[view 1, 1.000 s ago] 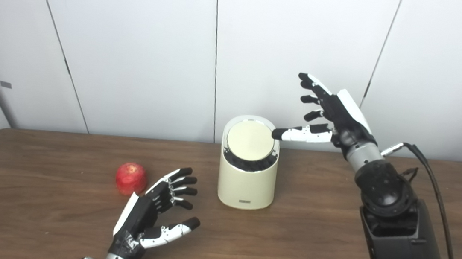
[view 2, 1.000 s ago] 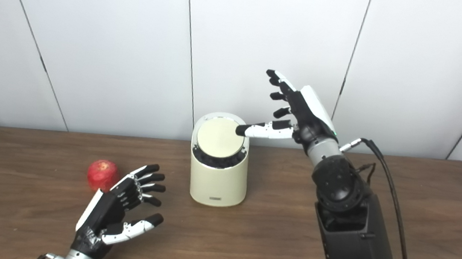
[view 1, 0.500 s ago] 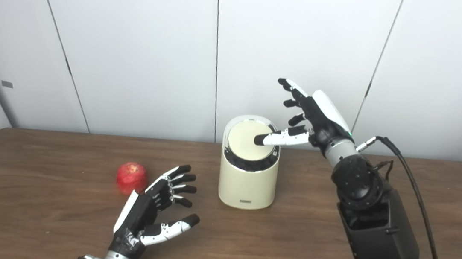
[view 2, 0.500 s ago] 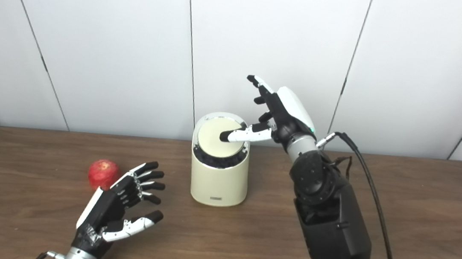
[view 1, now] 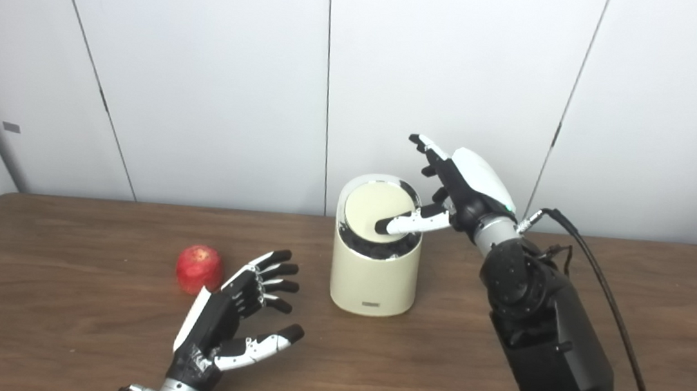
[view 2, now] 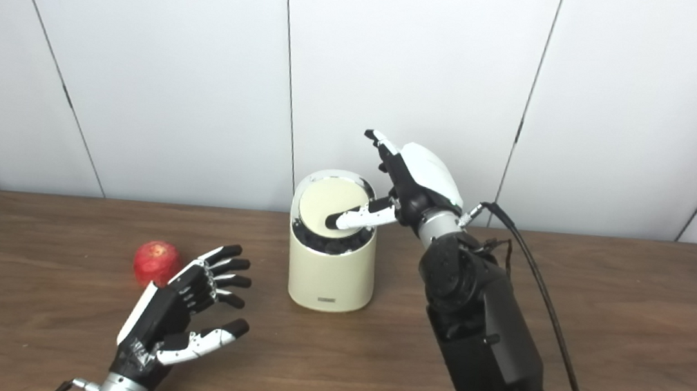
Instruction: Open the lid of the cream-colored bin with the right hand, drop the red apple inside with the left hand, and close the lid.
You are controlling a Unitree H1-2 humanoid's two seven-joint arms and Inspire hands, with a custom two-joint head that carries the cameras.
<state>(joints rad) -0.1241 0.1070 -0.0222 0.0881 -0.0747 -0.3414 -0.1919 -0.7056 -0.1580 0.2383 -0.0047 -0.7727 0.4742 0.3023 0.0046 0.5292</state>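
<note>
Since a second ago, my right hand [view 1: 463, 185] has dropped, fingers spread, thumb seemingly pressing the cream bin's [view 1: 373, 269] lid [view 1: 370, 205]. My left hand [view 1: 232, 319] rests open, empty, beside the red apple [view 1: 199, 268].

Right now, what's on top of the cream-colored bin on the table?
The cream-colored bin carries its round tilted lid, with the right hand's thumb tip on it. A dark gap shows along the lid's front edge; the inside is hidden.

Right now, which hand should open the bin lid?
The right hand. Its thumb already rests on the lid of the bin. The left hand is open, low by the apple, away from the bin.
</note>
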